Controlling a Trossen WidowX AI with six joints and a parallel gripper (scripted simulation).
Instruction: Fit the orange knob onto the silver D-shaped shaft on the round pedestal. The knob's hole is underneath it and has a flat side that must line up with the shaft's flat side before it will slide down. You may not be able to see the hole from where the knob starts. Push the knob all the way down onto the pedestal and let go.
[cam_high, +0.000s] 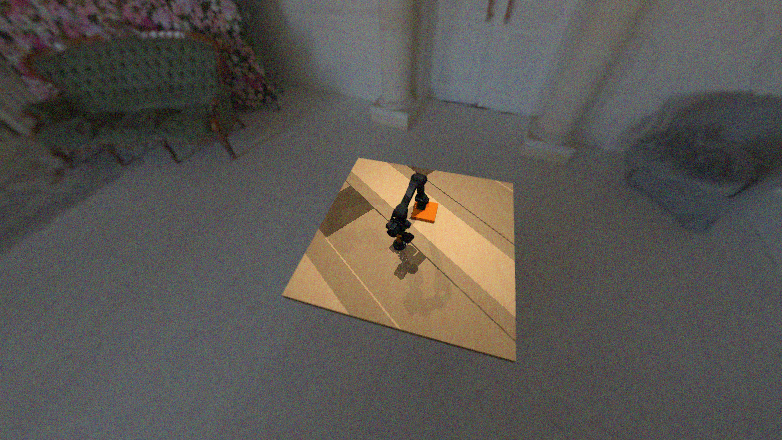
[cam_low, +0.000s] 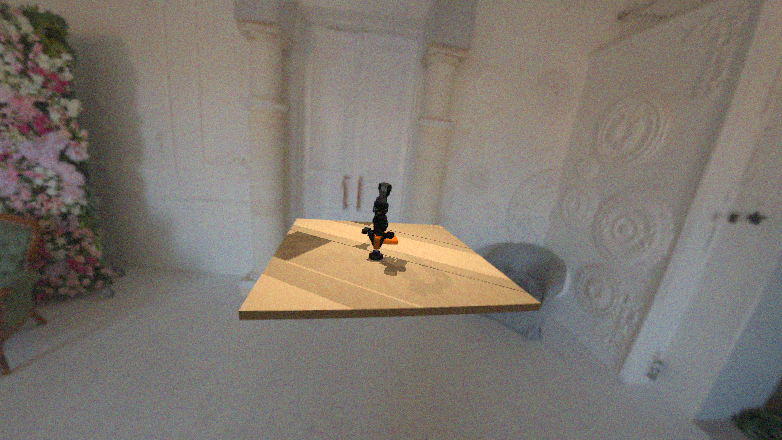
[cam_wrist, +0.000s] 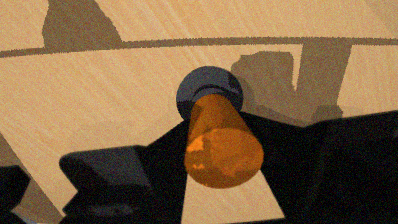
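Note:
The orange knob (cam_high: 399, 239) (cam_low: 376, 244) (cam_wrist: 223, 158) is upright, a tapered cylinder, its wide top towards the wrist camera. My gripper (cam_wrist: 213, 120) is shut on it, one black finger on each side. The dark round pedestal (cam_high: 399, 246) (cam_low: 375, 255) (cam_wrist: 192, 89) stands on the table directly below the knob, which overlaps its near part in the wrist view. The shaft is hidden, apart perhaps from a small grey part at the knob's lower end. The knob's hole and both flat sides are hidden. Whether the knob touches the shaft, I cannot tell.
An orange square plate (cam_high: 425, 212) (cam_low: 390, 240) lies by the arm's base, behind the pedestal. The wooden table (cam_high: 464, 322) (cam_low: 306, 292) carries broad dark shadows and thin dark lines. Its front edge (cam_low: 382, 313) is nearer the camera than the pedestal.

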